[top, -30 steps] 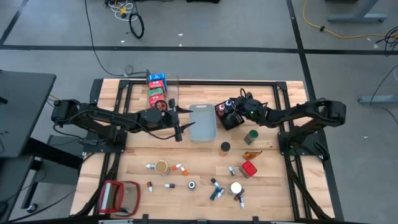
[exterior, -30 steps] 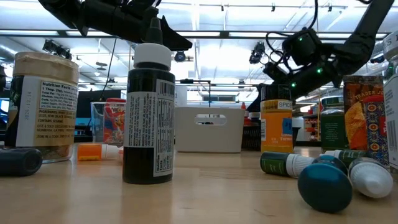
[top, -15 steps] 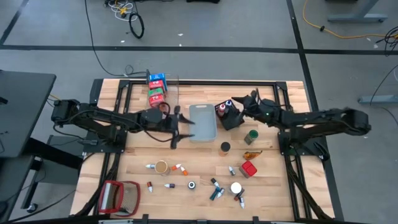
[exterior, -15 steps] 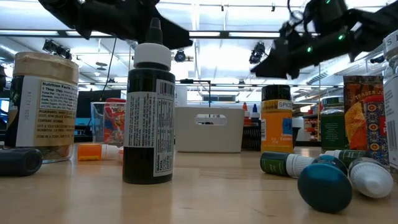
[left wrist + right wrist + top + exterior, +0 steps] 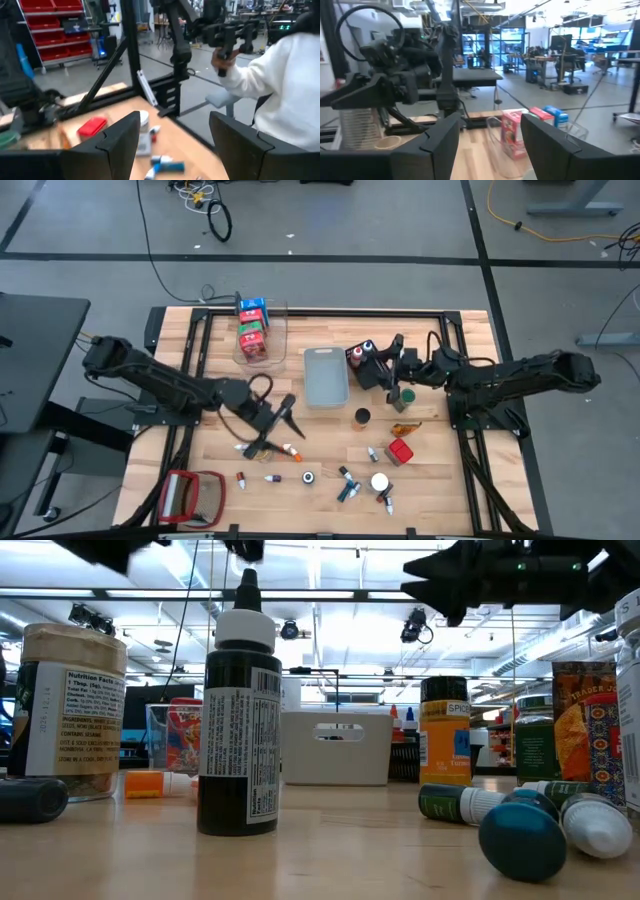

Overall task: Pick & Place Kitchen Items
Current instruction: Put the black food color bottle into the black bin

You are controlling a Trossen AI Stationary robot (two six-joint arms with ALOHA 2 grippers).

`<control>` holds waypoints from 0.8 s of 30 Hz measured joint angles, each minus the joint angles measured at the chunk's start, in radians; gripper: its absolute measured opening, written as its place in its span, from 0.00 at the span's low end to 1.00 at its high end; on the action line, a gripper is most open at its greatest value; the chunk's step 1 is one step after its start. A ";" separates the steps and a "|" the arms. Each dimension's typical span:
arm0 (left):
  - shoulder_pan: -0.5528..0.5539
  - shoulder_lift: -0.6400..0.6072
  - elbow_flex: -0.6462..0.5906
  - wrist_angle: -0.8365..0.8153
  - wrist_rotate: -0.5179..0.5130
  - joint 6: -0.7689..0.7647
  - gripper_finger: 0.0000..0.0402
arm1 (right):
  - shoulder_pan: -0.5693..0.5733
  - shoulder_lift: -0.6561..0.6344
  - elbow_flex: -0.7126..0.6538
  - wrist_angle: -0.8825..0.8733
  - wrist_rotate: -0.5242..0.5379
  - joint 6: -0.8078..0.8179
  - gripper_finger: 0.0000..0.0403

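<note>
Across the wooden table (image 5: 220, 470) stand three bins: a clear bin (image 5: 263, 335) at the far left, a grey bin (image 5: 325, 376) in the middle and a black bin (image 5: 372, 367) just right of it. Three little cartons (image 5: 252, 325), one blue and two red, sit inside the clear bin, and the black bin holds a few small capped bottles. One green-lidded jar (image 5: 404, 398) stands beside the black bin, with one brown-lidded jar (image 5: 361, 418) nearer the front and one red carton (image 5: 400, 451) in front of that. About ten tiny bottles and tins lie scattered along the near part of the table, and a red-framed flat object (image 5: 193, 496) rests at the near left corner.

Seen from above, the left tool (image 5: 283, 420) hovers over the near-left scatter, just beside an orange-capped small bottle (image 5: 292, 450); its fingers (image 5: 120, 145) stand spread with nothing between them in the left wrist view. The right tool (image 5: 397, 367) hangs at the black bin's edge, fingers (image 5: 440, 142) likewise spread and empty.

Only the low view shows labels: a dark white-capped bottle (image 5: 239, 720) stands up close, with a tan jar (image 5: 72, 710) to one side. Only the left wrist view shows a person in a white sleeve (image 5: 280, 80) beyond the table.
</note>
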 joint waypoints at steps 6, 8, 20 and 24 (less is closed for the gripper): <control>-0.089 0.020 0.123 -0.203 -0.262 -0.110 0.61 | 0.035 0.000 0.000 0.008 0.001 0.010 0.54; -0.096 0.061 0.175 -0.297 -0.291 -0.178 0.61 | 0.045 0.000 0.000 0.011 0.001 0.026 0.54; -0.134 0.347 0.269 -0.342 -0.269 -0.027 0.61 | 0.102 0.000 0.000 -0.011 0.001 0.029 0.54; -0.138 0.376 0.269 -0.319 -0.171 -0.072 0.61 | 0.117 0.000 0.000 -0.014 0.001 0.026 0.54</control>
